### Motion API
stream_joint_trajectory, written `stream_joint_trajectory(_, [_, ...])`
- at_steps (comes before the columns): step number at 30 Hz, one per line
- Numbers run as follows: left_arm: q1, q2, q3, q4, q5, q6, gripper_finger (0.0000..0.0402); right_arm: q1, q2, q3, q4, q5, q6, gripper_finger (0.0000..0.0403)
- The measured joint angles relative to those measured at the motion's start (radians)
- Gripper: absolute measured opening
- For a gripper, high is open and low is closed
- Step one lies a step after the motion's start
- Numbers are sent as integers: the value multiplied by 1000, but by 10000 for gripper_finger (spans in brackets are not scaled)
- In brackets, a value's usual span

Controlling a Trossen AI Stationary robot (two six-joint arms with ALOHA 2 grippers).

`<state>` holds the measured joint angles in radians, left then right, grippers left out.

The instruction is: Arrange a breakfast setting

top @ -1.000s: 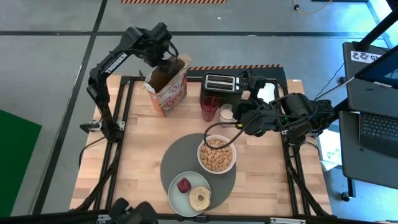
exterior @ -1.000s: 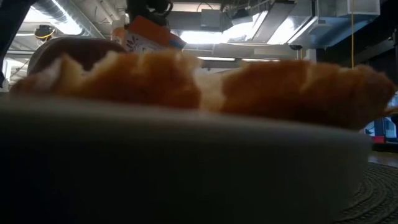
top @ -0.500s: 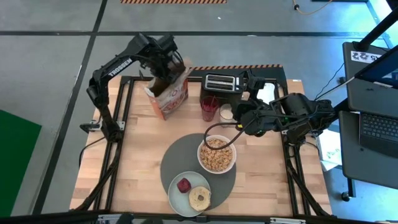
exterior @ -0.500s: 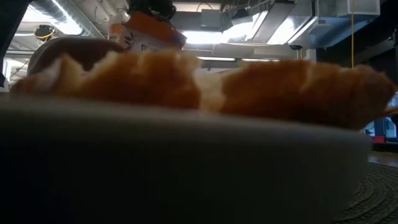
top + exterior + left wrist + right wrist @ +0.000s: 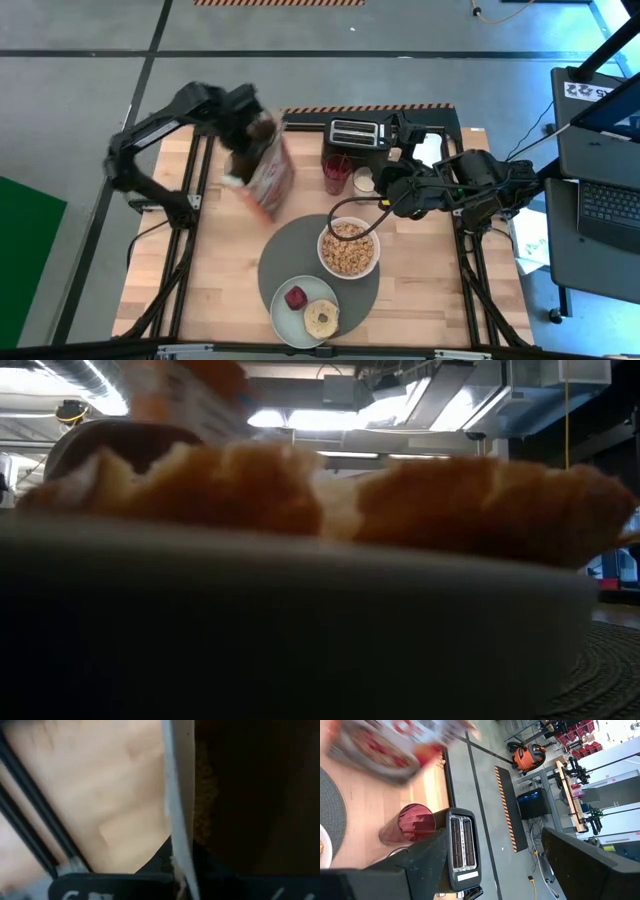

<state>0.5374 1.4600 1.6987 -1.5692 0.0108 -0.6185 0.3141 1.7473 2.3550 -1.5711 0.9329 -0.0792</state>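
The left gripper point(image 5: 252, 130) is clamped on the top edge of a tilted red-and-white cardboard cereal box point(image 5: 266, 172), holding it over the light wooden table point(image 5: 220, 250) beside a ribbed red tumbler point(image 5: 337, 173) and a black two-slot toaster point(image 5: 355, 134). The right gripper point(image 5: 390, 190) waits with fingers apart high above the table, near the toaster. The white round bowl point(image 5: 348, 249) heaped with cereal sits on the large round dark-grey placemat point(image 5: 285, 255), near a pale mint-green flat plate point(image 5: 303, 312) carrying a bagel and a red fruit piece.

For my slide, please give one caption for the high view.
Left end effector shut on the cereal box; the bowl of cereal and the plate sit on the placemat.
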Motion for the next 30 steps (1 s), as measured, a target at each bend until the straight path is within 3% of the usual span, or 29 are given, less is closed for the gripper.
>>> stream_joint_trajectory(6, [-101, -315, -237, -11, 94, -284, 0, 0, 0, -31, 1, 32, 8, 321])
stream_joint_trajectory(13, [-367, -555, -269, -6, 77, -740, 0, -34, 1, -149, 8, 56, 49, 321])
stream_joint_trajectory(21, [-757, -510, -269, 1, -19, -1074, 0, -124, 2, -288, 104, -91, 76, 321])
stream_joint_trajectory(30, [-1127, -376, -268, 2, -6, -1402, 0, -124, 0, -343, 244, -115, 60, 321])
